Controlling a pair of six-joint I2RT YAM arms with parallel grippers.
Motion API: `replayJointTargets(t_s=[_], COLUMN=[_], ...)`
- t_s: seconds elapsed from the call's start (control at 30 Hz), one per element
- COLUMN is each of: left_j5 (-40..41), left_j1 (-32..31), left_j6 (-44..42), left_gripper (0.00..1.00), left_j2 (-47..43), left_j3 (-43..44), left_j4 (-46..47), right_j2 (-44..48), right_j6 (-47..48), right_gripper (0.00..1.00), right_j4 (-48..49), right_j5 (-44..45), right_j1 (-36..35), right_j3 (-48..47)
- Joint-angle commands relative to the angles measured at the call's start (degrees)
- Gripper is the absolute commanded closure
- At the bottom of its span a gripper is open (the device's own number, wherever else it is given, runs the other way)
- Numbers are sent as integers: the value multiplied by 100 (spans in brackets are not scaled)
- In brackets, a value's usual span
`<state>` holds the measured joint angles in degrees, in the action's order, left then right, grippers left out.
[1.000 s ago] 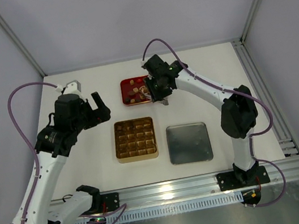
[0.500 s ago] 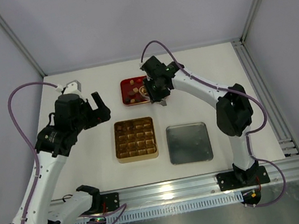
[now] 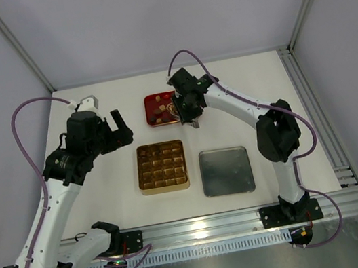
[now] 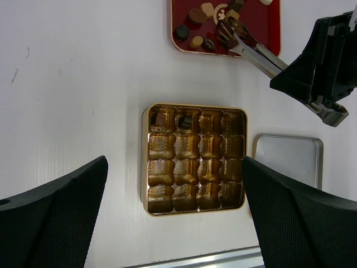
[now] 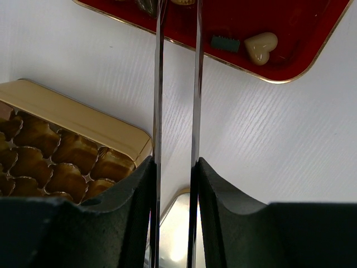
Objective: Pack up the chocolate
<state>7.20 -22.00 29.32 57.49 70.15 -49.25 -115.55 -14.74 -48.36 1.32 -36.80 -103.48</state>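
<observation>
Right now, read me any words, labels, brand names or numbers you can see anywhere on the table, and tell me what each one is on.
No readable text in any view.
On the gold box: only an embossed pattern in the compartments, no letters.
On the chocolate in the red tray: pieces too small to show any stamp.
On the silver lid and the tweezers: bare metal, no print visible.

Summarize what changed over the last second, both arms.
Right arm barely moved, lowering the right claw and its tweezers slightly over the red tray, tips among the chocolate; whether a piece is gripped can't be told. Left claw stayed open and parked. Gold box and silver lid unmoved.
</observation>
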Motion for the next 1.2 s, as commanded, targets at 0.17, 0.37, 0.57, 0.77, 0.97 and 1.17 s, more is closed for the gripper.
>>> replayJointTargets(t_s=[0.17,0.37,0.57,0.77,0.97,1.17], left_j5=[-70,-44,-52,-61,-35,-8], left_j1=[-6,-6,-15,-6,-6,-6], left_j6=[-102,-84,-67,-49,-67,-84], left_gripper=[0,0,0,0,0,0], left_j2=[-1,-45,-72,-81,-72,-37], left_j3=[219,201,201,227,218,227], left_j4=[12,3,-14,-14,12,39], right_j2=[173,366,489,682,1095,2044], right_j6=[121,103,103,94,59,-29], right_gripper=[68,70,70,70,71,71], right_j4=[37,116,98,72,63,221], right_j5=[61,96,105,105,0,-273], right_j1=[23,111,120,120,111,-46], right_j3=[-348,-252,-234,-216,38,1099])
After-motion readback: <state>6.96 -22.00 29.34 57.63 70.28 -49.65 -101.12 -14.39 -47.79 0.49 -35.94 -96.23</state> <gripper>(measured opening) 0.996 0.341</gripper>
